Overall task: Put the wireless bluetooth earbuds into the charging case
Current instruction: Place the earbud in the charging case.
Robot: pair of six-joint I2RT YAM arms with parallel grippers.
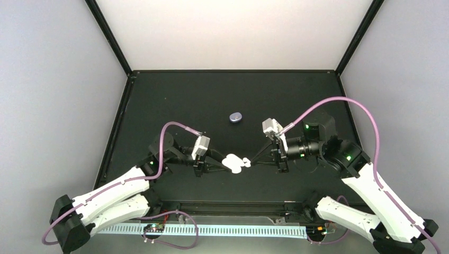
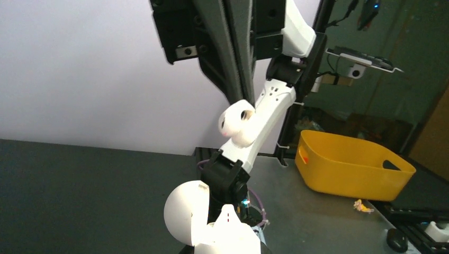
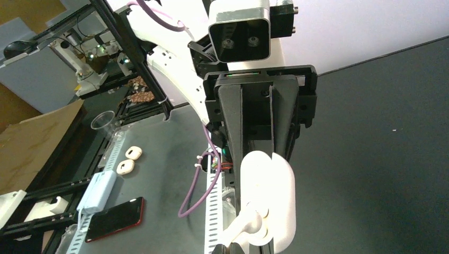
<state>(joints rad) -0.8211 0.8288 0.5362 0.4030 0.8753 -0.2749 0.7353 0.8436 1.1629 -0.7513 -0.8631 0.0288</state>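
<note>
My left gripper (image 1: 227, 163) is shut on a white charging case (image 1: 231, 162) and holds it above the table with its lid open. The case shows low in the left wrist view (image 2: 212, 225) and in the right wrist view (image 3: 272, 196). My right gripper (image 1: 250, 162) is shut on a white earbud (image 1: 245, 161) right beside the case's open side. The earbud shows between the black fingers (image 2: 233, 79) in the left wrist view (image 2: 236, 120) and against the case in the right wrist view (image 3: 253, 225). I cannot tell whether they touch. No other buds are in view.
A small lilac case (image 1: 235, 117) lies closed on the black table behind the grippers. Off the table are a yellow bin (image 2: 349, 164), a red-edged phone (image 3: 114, 218) and two cream ring-like items (image 3: 129, 160). Black frame posts stand at the back corners.
</note>
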